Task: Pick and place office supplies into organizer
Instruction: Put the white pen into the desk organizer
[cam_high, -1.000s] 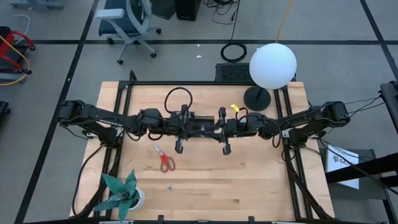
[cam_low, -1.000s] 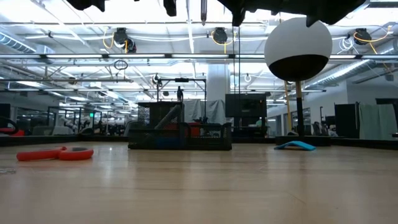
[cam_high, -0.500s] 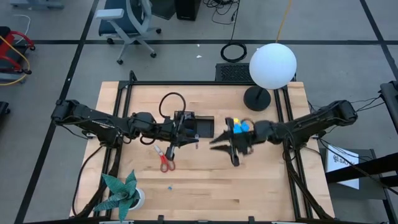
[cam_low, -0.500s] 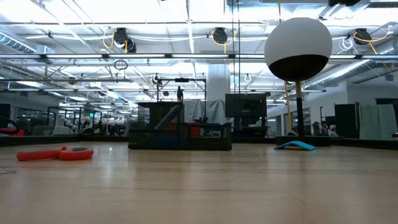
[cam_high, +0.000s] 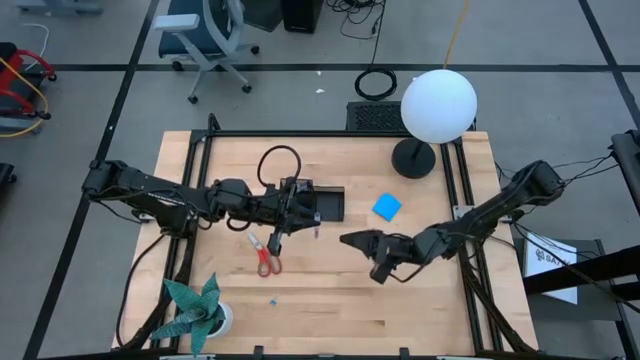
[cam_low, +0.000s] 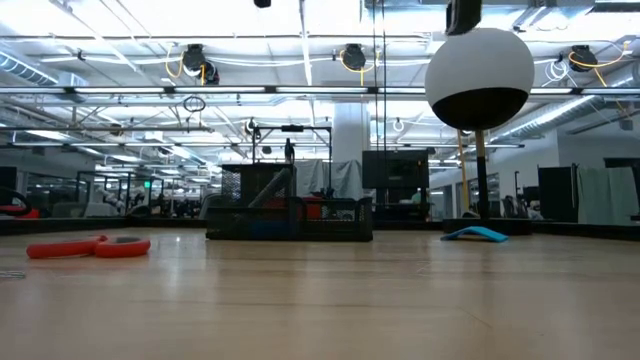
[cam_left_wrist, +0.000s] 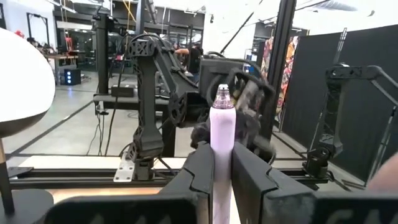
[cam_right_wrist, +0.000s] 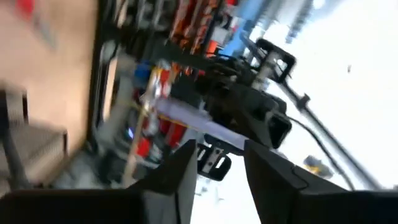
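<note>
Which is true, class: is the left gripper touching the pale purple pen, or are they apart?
Touching. The left wrist view shows the left gripper with its two dark fingers pressed against both sides of the pale purple pen, which stands upright between them.

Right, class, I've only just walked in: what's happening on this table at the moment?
Two robot arms are tidying desk supplies into a black organizer. The left tool is shut on a pale purple pen and hovers by the organizer. The right tool holds nothing, with a gap between its fingers, out over bare wood. A blue notepad lies right of the organizer, and red scissors and a tiny blue piece wait on the table.
</note>
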